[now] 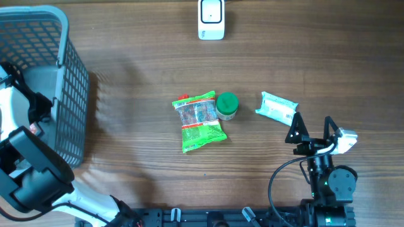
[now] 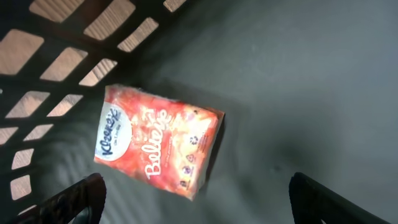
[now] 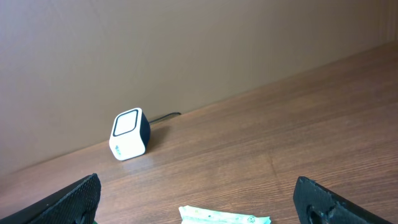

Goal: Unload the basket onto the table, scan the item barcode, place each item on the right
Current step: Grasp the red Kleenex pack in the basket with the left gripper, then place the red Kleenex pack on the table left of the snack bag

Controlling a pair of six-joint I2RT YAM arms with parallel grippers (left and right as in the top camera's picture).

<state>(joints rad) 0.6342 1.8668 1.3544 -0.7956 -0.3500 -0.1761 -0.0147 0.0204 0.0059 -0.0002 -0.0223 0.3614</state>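
At the bottom right, the right gripper (image 1: 312, 121) is spread wide and holds nothing. The white packet (image 1: 276, 108) lies just past its tips. In the middle, a green snack bag (image 1: 199, 121) and a green-lid jar (image 1: 226, 105) touch. At the left, the left gripper (image 2: 199, 202) hangs spread wide in the basket (image 1: 71, 94), over a tissue pack (image 2: 158, 143) lying loose. The scanner (image 1: 211, 19) stands far off at the top. I think a new item gets picked next: close on the tissue pack, then show its barcode to the scanner.
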